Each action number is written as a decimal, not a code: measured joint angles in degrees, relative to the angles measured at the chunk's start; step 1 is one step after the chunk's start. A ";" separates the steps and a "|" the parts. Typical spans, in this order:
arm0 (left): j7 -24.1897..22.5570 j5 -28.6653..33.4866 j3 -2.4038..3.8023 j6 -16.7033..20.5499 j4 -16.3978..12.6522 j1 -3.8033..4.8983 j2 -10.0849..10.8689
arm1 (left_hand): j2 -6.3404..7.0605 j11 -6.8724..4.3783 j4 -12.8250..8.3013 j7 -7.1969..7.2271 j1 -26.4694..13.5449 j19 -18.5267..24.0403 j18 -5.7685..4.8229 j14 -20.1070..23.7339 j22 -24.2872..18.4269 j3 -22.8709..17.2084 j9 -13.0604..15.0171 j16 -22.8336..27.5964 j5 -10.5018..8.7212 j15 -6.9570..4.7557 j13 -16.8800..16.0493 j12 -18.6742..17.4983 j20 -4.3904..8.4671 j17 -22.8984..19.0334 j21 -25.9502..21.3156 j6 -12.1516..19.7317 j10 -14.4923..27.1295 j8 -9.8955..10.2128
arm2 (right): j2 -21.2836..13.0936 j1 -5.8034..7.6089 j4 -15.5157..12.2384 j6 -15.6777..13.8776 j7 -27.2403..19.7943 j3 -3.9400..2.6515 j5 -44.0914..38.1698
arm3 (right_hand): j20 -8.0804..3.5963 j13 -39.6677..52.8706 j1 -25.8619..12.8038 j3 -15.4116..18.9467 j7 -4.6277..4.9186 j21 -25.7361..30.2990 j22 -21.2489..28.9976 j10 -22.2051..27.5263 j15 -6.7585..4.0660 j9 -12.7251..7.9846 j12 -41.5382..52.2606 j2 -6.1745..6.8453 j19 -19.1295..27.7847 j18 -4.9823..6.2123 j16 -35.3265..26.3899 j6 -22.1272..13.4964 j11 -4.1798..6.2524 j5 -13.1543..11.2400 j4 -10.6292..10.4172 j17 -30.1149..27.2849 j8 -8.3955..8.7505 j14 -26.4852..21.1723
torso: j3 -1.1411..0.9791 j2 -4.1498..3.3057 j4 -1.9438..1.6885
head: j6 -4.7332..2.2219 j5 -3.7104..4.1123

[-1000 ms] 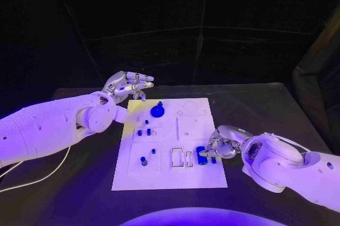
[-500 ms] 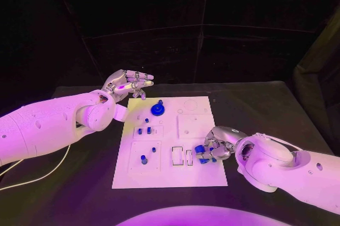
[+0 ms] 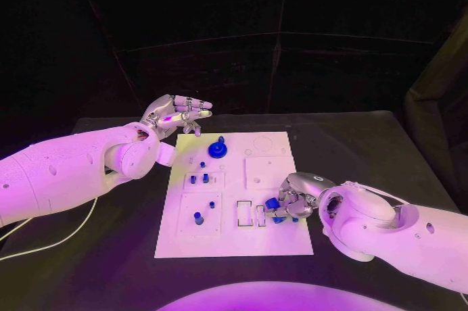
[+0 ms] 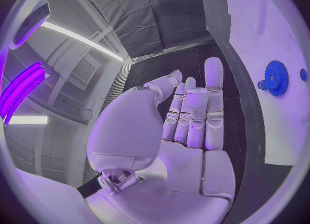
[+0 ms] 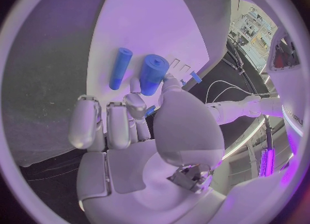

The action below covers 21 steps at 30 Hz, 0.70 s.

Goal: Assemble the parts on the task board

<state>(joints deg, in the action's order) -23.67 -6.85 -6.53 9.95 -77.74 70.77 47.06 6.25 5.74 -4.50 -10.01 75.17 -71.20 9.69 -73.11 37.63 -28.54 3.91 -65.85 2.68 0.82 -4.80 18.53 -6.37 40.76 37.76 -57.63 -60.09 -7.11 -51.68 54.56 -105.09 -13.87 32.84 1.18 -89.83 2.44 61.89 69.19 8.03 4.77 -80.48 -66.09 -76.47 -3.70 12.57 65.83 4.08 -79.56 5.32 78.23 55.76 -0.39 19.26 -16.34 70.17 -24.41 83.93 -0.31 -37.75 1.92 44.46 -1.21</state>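
The white task board (image 3: 234, 245) lies in the middle of the table. My right hand (image 3: 295, 197) is low over the board's right side. It pinches a thick blue cylinder (image 5: 154, 74) between thumb and a finger, its end at the board. A thinner blue cylinder (image 5: 119, 68) lies flat beside it. A blue gear (image 3: 218, 149) stands near the board's far end, and small blue pegs (image 3: 198, 180) stand in the left blocks. My left hand (image 3: 178, 115) hovers off the board's far left corner, palm (image 4: 187, 125) bare, holding nothing.
Two narrow rectangular slots (image 3: 244, 214) sit just left of my right hand. A white cable (image 3: 59, 240) trails over the black table (image 3: 370, 142) at the left. The gear (image 4: 276, 77) also shows past my left hand's fingers.
My right hand has crept left and slightly farther onto the board, taking the thick blue cylinder with it. The left hand has barely moved.
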 measured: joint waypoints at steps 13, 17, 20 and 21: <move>0.20 0.00 -0.01 -0.83 0.07 0.00 0.07 | -0.27 0.00 0.00 0.00 -0.27 0.00 0.00 0.00 -0.07 0.00 0.00 0.00 0.00 0.00 0.00 0.00 0.00 -0.15 -0.26 0.00 0.00 0.00 | -2.13 -0.71 -2.46 -4.70 -0.76 0.47 1.89 | -0.41 1.02 3.19 -0.79 -0.70 -0.39 -0.96 -0.83 -0.42 0.91 0.28 -3.39 -0.41 0.01 0.30 1.02 0.82 4.19 1.11 0.58 -1.34 -0.01 | -0.01 0.07 0.07 | -0.27 -0.19; 0.30 0.00 -0.01 -1.06 0.12 -0.01 0.05 | -0.27 0.00 -0.01 0.00 -0.27 0.00 0.00 0.00 -0.06 0.01 0.00 0.00 0.00 0.00 0.00 0.00 0.00 -0.23 -0.26 0.00 0.00 0.00 | -2.58 -0.70 -3.43 -7.56 -1.68 0.47 4.09 | -0.41 0.92 2.86 -0.79 -0.71 -0.39 -0.96 -0.82 -0.42 0.91 0.05 -3.83 -0.41 0.01 0.30 1.03 0.82 4.55 1.11 0.58 -1.49 -0.01 | -0.01 0.08 0.08 | -0.40 -0.26; 0.39 0.00 -0.01 -1.26 0.13 -0.01 0.00 | -0.27 0.00 -0.17 0.00 -0.27 0.00 0.00 0.00 -0.06 0.16 0.00 0.00 0.00 0.00 0.00 0.00 0.00 -0.33 -0.26 0.00 0.00 0.00 | -2.61 -0.68 -3.97 -9.93 -2.72 0.44 6.14 | -0.41 0.91 2.78 -0.79 -0.71 -0.39 -0.96 -0.82 -0.42 0.91 0.05 -3.91 -0.41 0.00 0.30 1.03 0.82 4.55 1.11 0.58 -1.49 -0.01 | 0.02 0.05 0.04 | -0.49 -0.09; 0.43 0.00 -0.01 -1.34 0.14 -0.01 -0.01 | -0.27 0.00 -0.17 0.00 -0.27 0.00 0.00 0.00 -0.06 0.16 0.00 0.00 0.00 0.00 0.00 0.00 0.00 -0.33 -0.26 0.00 0.00 0.00 | -2.56 -0.68 -4.09 -10.73 -3.12 0.44 6.87 | -0.41 0.91 2.78 -0.79 -0.71 -0.39 -0.96 -0.82 -0.42 0.91 0.05 -3.91 -0.41 0.00 0.30 1.03 0.82 4.55 1.11 0.58 -1.49 -0.01 | 0.02 0.04 0.02 | -0.51 -0.08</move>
<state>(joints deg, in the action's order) -23.24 -6.85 -6.54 8.61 -77.61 70.76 47.05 5.98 5.74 -4.67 -10.01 74.91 -71.20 9.69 -73.11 37.57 -28.38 3.91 -65.85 2.67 0.82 -4.80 18.53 -6.37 40.43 37.50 -57.63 -60.09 -7.11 -54.24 53.88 -109.19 -24.60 29.72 1.62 -82.96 2.03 62.79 71.97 7.24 4.06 -80.87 -67.05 -77.30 -4.12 13.48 65.88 0.17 -79.97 5.32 78.53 56.79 0.43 23.81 -15.23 70.75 -25.89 83.92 -0.29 -37.71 1.94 43.95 -1.29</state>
